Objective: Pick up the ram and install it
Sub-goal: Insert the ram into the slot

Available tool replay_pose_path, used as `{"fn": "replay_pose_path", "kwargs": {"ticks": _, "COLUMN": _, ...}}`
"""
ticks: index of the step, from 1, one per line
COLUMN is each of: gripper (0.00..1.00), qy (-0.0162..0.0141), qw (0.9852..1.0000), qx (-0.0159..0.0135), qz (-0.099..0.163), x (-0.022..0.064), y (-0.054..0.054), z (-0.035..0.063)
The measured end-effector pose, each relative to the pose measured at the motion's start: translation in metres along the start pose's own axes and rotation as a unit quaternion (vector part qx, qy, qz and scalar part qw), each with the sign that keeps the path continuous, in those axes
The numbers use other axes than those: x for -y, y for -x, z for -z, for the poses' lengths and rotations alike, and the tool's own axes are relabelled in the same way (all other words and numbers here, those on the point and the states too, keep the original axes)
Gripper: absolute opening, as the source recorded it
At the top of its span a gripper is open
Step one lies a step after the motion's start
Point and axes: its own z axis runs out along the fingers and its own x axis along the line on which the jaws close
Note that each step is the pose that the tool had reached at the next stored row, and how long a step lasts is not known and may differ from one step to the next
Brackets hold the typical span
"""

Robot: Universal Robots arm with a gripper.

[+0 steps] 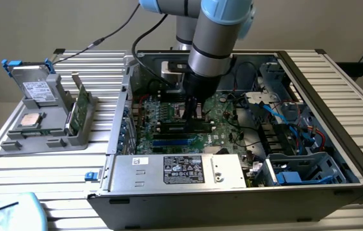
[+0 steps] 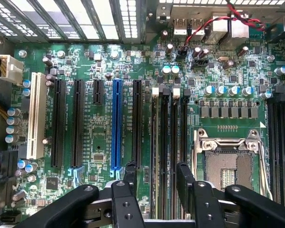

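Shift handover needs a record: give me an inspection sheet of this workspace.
Surface: slatted metal table carrying an open black computer case.
Job's things: thin dark ram stick, apparently standing in the black memory slots; seating cannot be judged.
Clutter: grey plastic holder with square silver processor chip and green card.
Grippers: black hand open, fingers astride the slots, gripping nothing.
Cables: red and black wires; blue cables inside case.
Surroundings: plain wall; light-blue object at the table's near left corner; another metal rack at the right edge.

Gripper (image 1: 192,111) hangs low inside the open computer case (image 1: 335,144), fingers parted over the motherboard (image 1: 168,120); a dark ram (image 1: 183,128) sits just below them.
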Motion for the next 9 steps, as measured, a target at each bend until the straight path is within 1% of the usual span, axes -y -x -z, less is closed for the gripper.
{"fn": "replay_pose_path", "kwargs": {"ticks": 4, "gripper": 0.47, "qy": -0.0144, "qw": 0.9999, "qx": -0.0024, "qz": 0.000, "x": -0.0048, "y": 0.0001, "z": 0.0014}}
{"fn": "replay_pose_path", "kwargs": {"ticks": 6, "gripper": 0.47, "qy": -0.0211, "qw": 0.9998, "qx": -0.0035, "qz": 0.000, "x": -0.0071, "y": 0.0001, "z": 0.0022}}
{"fn": "replay_pose_path", "kwargs": {"ticks": 7, "gripper": 0.47, "qy": -0.0238, "qw": 0.9997, "qx": -0.0042, "qz": 0.000, "x": -0.0081, "y": 0.0001, "z": 0.0029}}
{"fn": "replay_pose_path", "kwargs": {"ticks": 9, "gripper": 0.47, "qy": -0.0272, "qw": 0.9996, "qx": -0.0051, "qz": -0.001, "x": -0.0097, "y": 0.0002, "z": 0.0056}}
